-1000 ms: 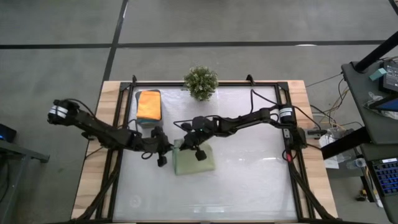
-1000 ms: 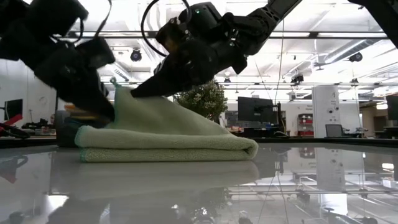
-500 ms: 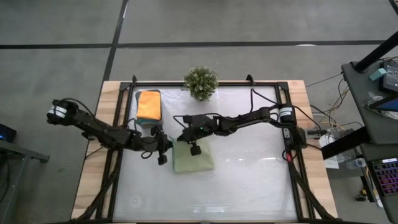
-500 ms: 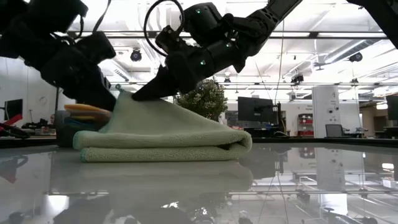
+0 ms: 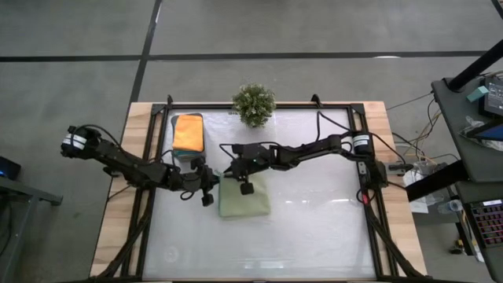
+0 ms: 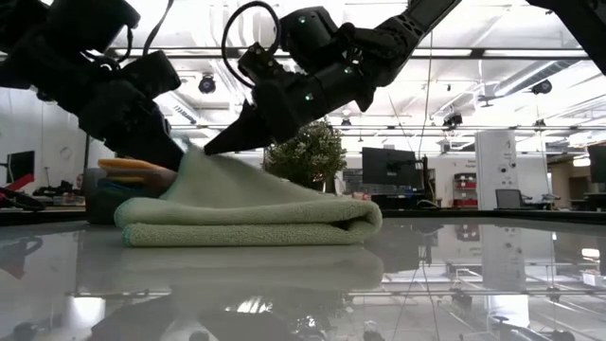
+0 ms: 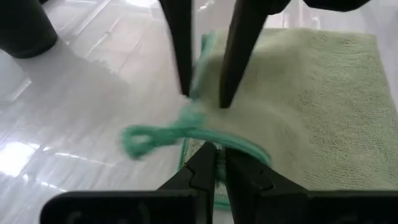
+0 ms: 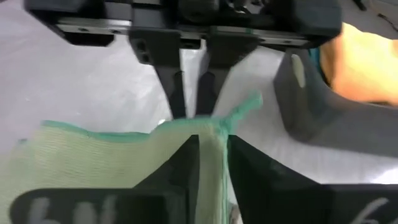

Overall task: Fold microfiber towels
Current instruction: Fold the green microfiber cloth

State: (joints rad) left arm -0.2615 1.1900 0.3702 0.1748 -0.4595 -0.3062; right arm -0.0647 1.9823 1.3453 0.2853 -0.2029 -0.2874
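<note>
Two arms meet over the sage-green towel (image 5: pixel 244 200) in the high view: the left gripper (image 5: pixel 206 187) at its far-left corner, the right gripper (image 5: pixel 233 171) at its far edge; the orange towel (image 5: pixel 189 132) sits on the stack beyond. Low view: the towel's lifted flap has sunk lower than a second ago. Left wrist view: left fingers (image 7: pixel 200 167) pressed together on the teal-stitched corner. Right wrist view: right fingers (image 8: pixel 186 163) have parted slightly, the hem between them – likely a release, but this fold is still under way
</note>
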